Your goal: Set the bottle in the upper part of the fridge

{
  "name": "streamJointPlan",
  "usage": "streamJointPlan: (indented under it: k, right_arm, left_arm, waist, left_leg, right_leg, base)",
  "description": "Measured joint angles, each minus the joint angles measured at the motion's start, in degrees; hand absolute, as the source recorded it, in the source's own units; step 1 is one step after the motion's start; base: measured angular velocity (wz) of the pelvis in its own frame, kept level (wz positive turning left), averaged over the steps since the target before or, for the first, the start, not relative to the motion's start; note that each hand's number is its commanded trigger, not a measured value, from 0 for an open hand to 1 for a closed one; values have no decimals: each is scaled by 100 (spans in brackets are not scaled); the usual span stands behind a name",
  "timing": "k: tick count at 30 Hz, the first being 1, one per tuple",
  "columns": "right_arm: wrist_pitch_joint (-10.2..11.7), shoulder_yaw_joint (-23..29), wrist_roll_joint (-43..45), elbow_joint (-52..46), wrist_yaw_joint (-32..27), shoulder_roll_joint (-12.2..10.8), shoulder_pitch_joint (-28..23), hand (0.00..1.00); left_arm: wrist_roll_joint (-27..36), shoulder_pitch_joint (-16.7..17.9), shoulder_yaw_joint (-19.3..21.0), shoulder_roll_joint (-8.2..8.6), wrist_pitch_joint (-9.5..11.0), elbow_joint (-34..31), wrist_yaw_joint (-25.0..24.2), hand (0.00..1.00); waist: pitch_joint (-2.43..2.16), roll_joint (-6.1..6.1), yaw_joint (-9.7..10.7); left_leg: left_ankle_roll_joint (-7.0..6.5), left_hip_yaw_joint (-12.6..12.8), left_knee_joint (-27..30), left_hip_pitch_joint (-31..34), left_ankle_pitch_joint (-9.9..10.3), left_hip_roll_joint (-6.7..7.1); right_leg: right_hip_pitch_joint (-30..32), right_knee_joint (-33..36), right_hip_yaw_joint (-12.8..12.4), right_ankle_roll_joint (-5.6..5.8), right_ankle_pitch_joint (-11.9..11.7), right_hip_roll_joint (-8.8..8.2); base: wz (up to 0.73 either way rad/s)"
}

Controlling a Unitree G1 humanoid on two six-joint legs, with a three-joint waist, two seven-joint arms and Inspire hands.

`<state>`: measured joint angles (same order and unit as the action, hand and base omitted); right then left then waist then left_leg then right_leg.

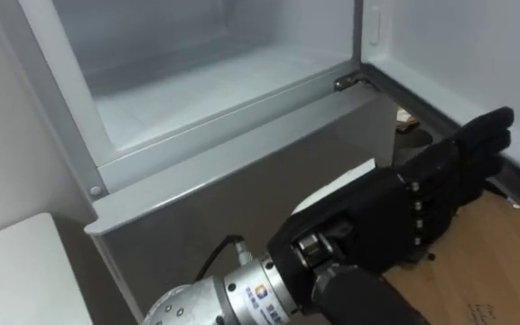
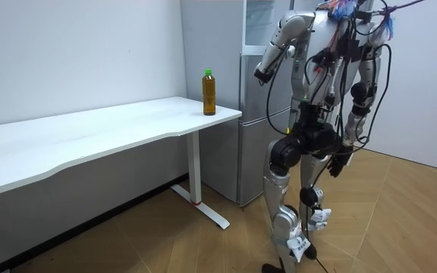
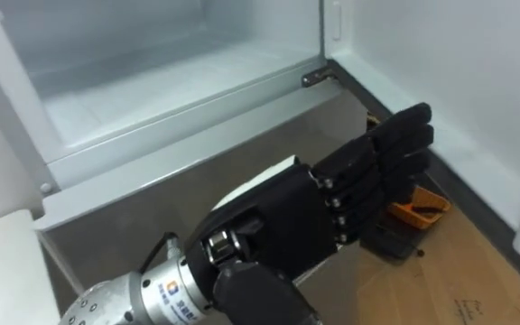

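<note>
Across the lower half of the 2 eye views we see the left hand (image 1: 404,203). Its black fingers are straight and held together, pointing toward the upper right of the frame, and the palm of the hand faces us. It is fully open and holds nothing.

Behind it, in the upper left of the frame, the upper compartment (image 1: 206,81) of the fridge stands open, pale inside. A metal hinge (image 1: 348,83) sits at the compartment's lower right corner, and the white door (image 1: 459,54) runs down the right side of the frame. Below the compartment is the grey lower door (image 1: 233,194). At the right of the right eye view an orange and black object (image 3: 415,206) lies on the wooden floor (image 3: 459,280), just beside the fingertips.

Over in the room view, the robot stands at the fridge (image 2: 250,136) in the upper middle of the frame, with 1 arm raised toward it. The right hand (image 2: 338,165) hangs low by the hip, right of centre, and it is fully open. The bottle (image 2: 209,92) stands upright with its green cap on top, well apart from both hands. It is on the white table (image 2: 89,140), near the corner closest to the fridge and left of the robot in the frame.
</note>
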<state>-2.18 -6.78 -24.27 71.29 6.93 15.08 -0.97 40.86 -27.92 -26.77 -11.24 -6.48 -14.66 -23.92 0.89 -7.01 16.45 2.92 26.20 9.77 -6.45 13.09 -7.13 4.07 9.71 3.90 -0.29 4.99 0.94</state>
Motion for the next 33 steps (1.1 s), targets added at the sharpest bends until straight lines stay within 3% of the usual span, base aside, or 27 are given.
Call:
streamJointPlan:
  k: [4,9,15,17,22,23,26,29,33]
  right_arm:
    - [100,12,0,-3,16,-40,-26,0]
    - [232,0,-24,-14,-81,-40,-147,0]
    - [407,-16,-9,-12,-207,-120,-262,0]
    - [416,103,5,-8,-211,-209,-337,0]
    - [427,142,10,16,-212,-306,-363,0]
    - [465,143,24,15,-210,-329,-361,0]
    - [542,189,157,26,-216,-349,-378,0]
    - [617,262,198,23,-251,-350,-451,0]
    - [679,314,318,1,-312,-350,-480,0]
  left_arm:
    - [-40,0,64,-39,0,-292,162,0]
    - [-46,2,563,-93,48,-1061,284,0]
    - [-45,51,1165,-100,214,-1456,468,0]
    - [-50,295,1468,-99,365,-1629,494,0]
    - [-47,897,1858,-106,646,-1808,855,0]
    - [-46,1032,1968,-108,681,-1873,944,0]
    - [-49,1358,2165,-117,860,-1893,1102,0]
    - [-134,1539,2290,-116,936,-1893,1219,0]
    - [-554,1648,2528,-107,1027,-1899,1404,0]
  waist:
    - [-6,-8,-85]
    - [-9,3,-358]
    - [-37,150,-728]
    - [-52,253,-772]
    - [-66,418,-916]
    - [-84,424,-917]
    - [-78,436,-958]
    - [-85,413,-1159]
    - [-90,384,-1256]
  left_leg:
    - [36,-55,2,34,-25,-14]
    - [53,-199,6,-4,-36,-25]
    - [56,-428,1,-21,-38,-27]
    - [56,-617,-4,-37,-38,-26]
    - [57,-774,0,-109,-38,-10]
    - [58,-814,3,-109,-38,-7]
    - [58,-948,5,-108,-38,13]
    - [58,-1082,11,-77,-38,29]
    - [56,-1302,19,-9,-42,59]
  right_leg:
    - [22,4,66,-24,-7,0]
    - [-16,41,105,-62,22,10]
    - [-111,30,164,-70,34,9]
    - [-176,24,239,-74,39,9]
    - [-317,7,283,-53,77,-7]
    - [-346,7,339,-48,86,-22]
    - [-408,6,461,-37,96,-67]
    - [-430,6,575,-27,104,-97]
    - [-454,20,758,-16,137,-144]
  base:
    - [3]
    - [-1]
    - [10]
    - [19]
    - [13]
    - [26]
    - [26]
    - [18]
    - [28]
